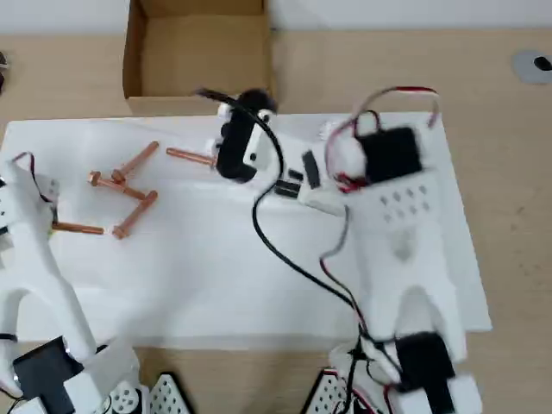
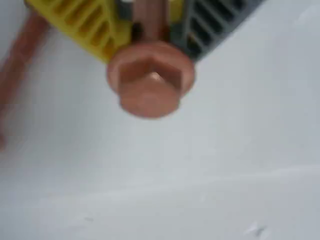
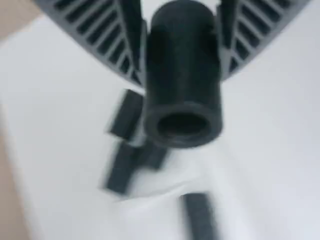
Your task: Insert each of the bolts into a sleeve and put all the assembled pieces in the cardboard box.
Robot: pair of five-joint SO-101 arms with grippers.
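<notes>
My left gripper (image 2: 150,22) is shut on a copper bolt (image 2: 150,80), whose hex head faces the camera; in the high view this gripper (image 1: 45,221) sits at the left edge of the white sheet with the bolt (image 1: 79,228) sticking out to the right. My right gripper (image 3: 182,45) is shut on a black sleeve (image 3: 184,85), open end toward the camera. In the high view it (image 1: 231,159) hangs just in front of the cardboard box (image 1: 198,52). Several loose bolts (image 1: 129,185) lie on the sheet's left half, and one bolt (image 1: 190,157) lies beside the right gripper.
Loose black sleeves (image 3: 122,145) lie on the sheet under the right gripper, also seen as sleeves (image 1: 297,177) mid-table in the high view. The white sheet (image 1: 216,285) covers most of the wooden table. A black cable (image 1: 285,254) trails across the sheet from the right arm.
</notes>
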